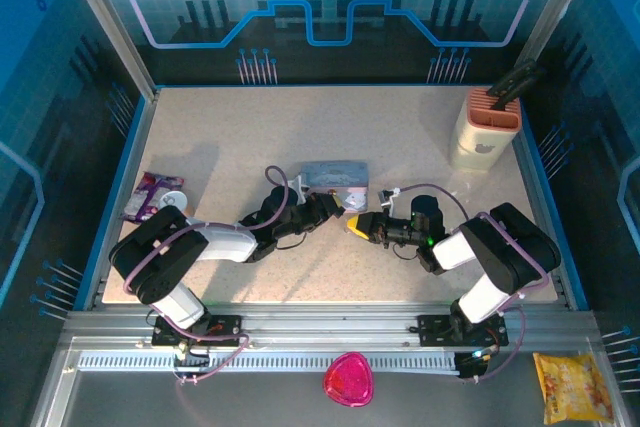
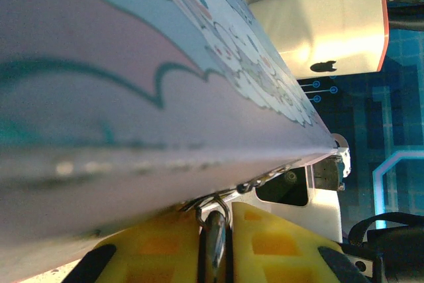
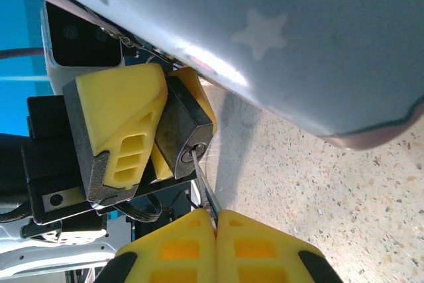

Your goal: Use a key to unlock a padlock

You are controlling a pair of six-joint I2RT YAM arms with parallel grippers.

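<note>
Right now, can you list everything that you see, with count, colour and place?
table: one, speckled beige, under everything
tin: one, pastel blue and pink, table middle
padlock: one, dark, by the tin's edge
key: one, grey, tip at the padlock's keyhole
holder: one, cream with red rim, far right corner
packet: one, purple, left edge
round thing: one, white, beside the packet
triangular thing: one, pink, near ledge
snack bag: one, yellow, near right corner
left hand: one, yellow, shut on padlock
right hand: one, yellow, shut on key

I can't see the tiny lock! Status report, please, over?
Left tool shut on the padlock. Right tool shut on the key, tip at the keyhole. Tin right beside, keyhole unblocked.
</note>
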